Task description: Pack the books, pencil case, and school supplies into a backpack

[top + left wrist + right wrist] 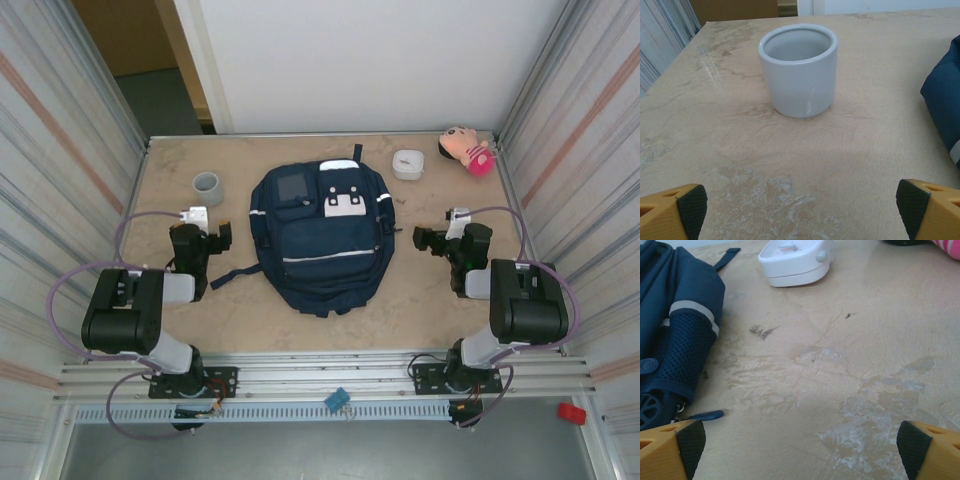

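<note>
Backpack lies flat mid-bench, front face up. The zips look closed, though I can't confirm it from above. Whether the books, pencil case and supplies are inside it, I can't tell.

Left claw sits at the pack's 9 o'clock, jaws wide apart and holding nothing. It's aimed at the grey cup, which stands at the pack's 10 o'clock. Right claw is at 3 o'clock, also wide apart and empty, facing the white rounded box at 1 o'clock. The pink plush is in the far corner beyond it.

Risks I see:
- Both claws point at non-task items. Driving straight ahead means a wrong pick or a knocked-over cup.
- The fabric is limp. Pulling a zip with one claw would likely drag the whole pack unless the other claw pins it.
- The loose strap at 8 o'clock lies near the left arm and could snag on a sweep.
- The mesh side pocket could catch a right fingertip on a low approach.
</note>
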Controlling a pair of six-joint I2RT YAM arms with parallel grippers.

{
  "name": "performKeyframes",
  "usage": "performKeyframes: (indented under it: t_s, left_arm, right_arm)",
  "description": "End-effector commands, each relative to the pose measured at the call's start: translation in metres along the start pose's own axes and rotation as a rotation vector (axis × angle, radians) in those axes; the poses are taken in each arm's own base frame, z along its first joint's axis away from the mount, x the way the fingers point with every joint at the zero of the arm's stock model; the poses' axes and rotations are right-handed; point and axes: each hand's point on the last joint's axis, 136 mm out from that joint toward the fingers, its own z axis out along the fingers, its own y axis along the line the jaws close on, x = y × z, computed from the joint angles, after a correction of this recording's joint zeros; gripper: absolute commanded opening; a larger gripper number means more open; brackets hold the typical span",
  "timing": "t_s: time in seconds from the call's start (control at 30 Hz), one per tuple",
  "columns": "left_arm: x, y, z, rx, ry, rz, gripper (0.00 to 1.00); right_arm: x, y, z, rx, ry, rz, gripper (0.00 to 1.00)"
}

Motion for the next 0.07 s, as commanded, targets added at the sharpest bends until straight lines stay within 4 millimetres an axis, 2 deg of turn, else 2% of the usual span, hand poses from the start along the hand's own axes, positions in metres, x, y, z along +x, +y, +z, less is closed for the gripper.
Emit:
performKeyframes:
  t_s: [0.0,0.03]
  left_arm:
    - [-0.0046,-0.0004,-0.0002,0.01,-0.011,-0.008,0.99]
    - [-0.0044,-0.0007,-0.0002,0.01,-0.01,-0.008,0.99]
  right_arm:
    - [-0.0141,-0.0038,0.0037,0.029,-0.034,0.004,0.99]
    - [-0.0145,-0.0043,0.0038,0.03,-0.035,0.004,0.99]
